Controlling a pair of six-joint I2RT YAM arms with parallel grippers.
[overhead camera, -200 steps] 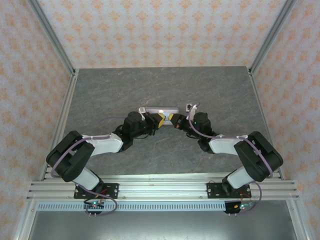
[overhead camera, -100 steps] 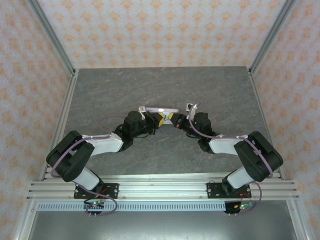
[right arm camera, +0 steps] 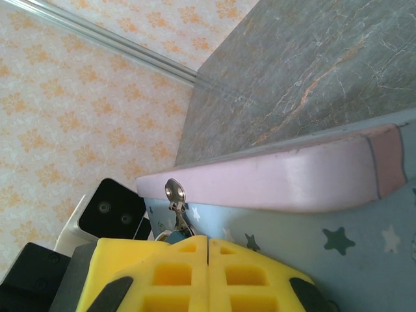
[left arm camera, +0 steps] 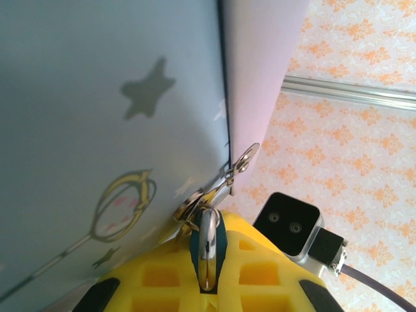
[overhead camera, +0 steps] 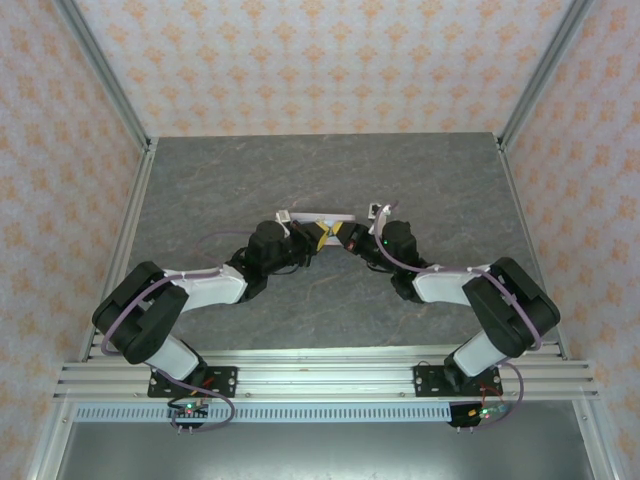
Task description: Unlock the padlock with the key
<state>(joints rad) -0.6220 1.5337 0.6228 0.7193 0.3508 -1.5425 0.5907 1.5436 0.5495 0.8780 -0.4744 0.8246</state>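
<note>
1. Noting right arm (overhead camera: 470, 290) pulled inward and right gripper (overhead camera: 344, 236) edged closer to the tin (overhead camera: 330, 216) than a second ago; reading left arm (overhead camera: 200, 290) as unchanged.
2. Seeing left gripper (left arm camera: 208, 273) clamping the padlock (left arm camera: 208, 250) by its teal body, with the shackle threading the hasp rings (left arm camera: 246, 158) at the tin's front seam.
3. Seeing right gripper's yellow fingers (right arm camera: 175, 266) pressed flush together just beside the hasp; not making out the key, so not saying whether it is pinched there.
4. Judging padlock as tiny, rigid, light and slick, and prone to swinging on the hasp; favouring a hold on the flat sides of the body, as now, leaving the keyway end clear.
5. Judging key as thin and stiff, easy to drop or twist in the pads; favouring a pinch at the bow, blade sticking straight out.
6. Judging tin as light and thin-walled, likely sliding if pushed.
7. Logging flat, dark grey marbled table (overhead camera: 250, 170); patterned walls (overhead camera: 320, 60) and aluminium posts (overhead camera: 100, 70) standing well apart from the work.
8. Flagging tight room: grippers meeting nose to nose at the tin, right wrist camera (left arm camera: 289, 224) sitting near the left fingers.
</note>
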